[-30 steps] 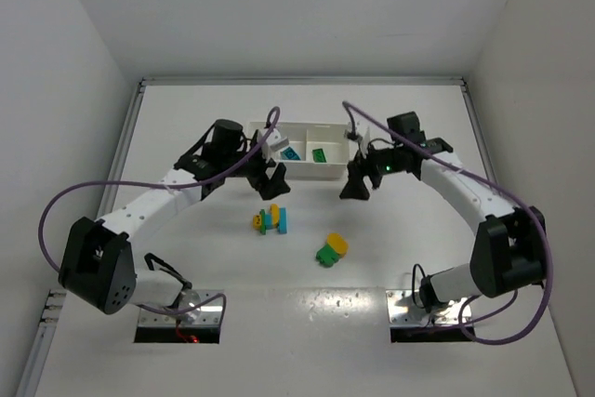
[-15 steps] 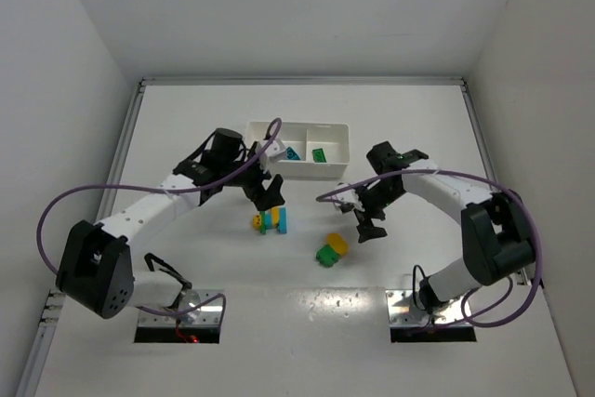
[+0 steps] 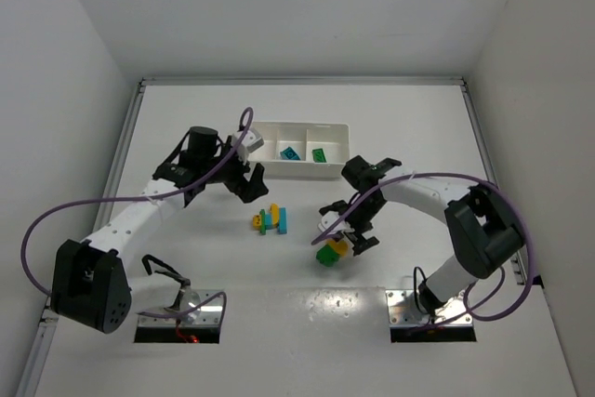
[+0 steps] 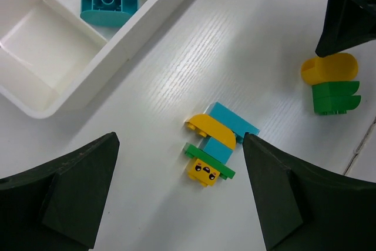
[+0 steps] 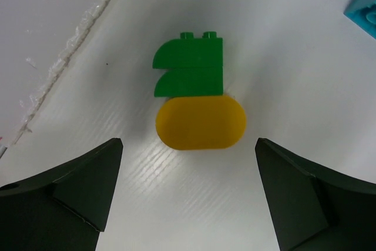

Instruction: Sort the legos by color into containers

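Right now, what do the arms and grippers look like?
The left arm and right arm have white links, black joints and a looping purple cable each. The left gripper and right gripper are black, with two wedge-shaped fingers.

The top external view looks steeply down from above and behind the arm bases, far off, and takes in the whole counter (image 3: 418, 127), with the white tray (image 3: 296, 171) toward its far side. The left wrist view looks down between the spread fingers of the left tool (image 3: 253, 181), close over the counter just in front of the tray (image 4: 111, 42), whose near wall crosses its upper left. The right wrist view, nearer still, faces down at a slant between the parted fingers of the right tool (image 3: 344, 228), well in front of the tray. All three views share the yellow-and-green pair (image 3: 331, 249) (image 4: 330, 83) (image 5: 197, 101). The top external and left wrist views also share the mixed stack (image 3: 271, 220) (image 4: 214, 145).
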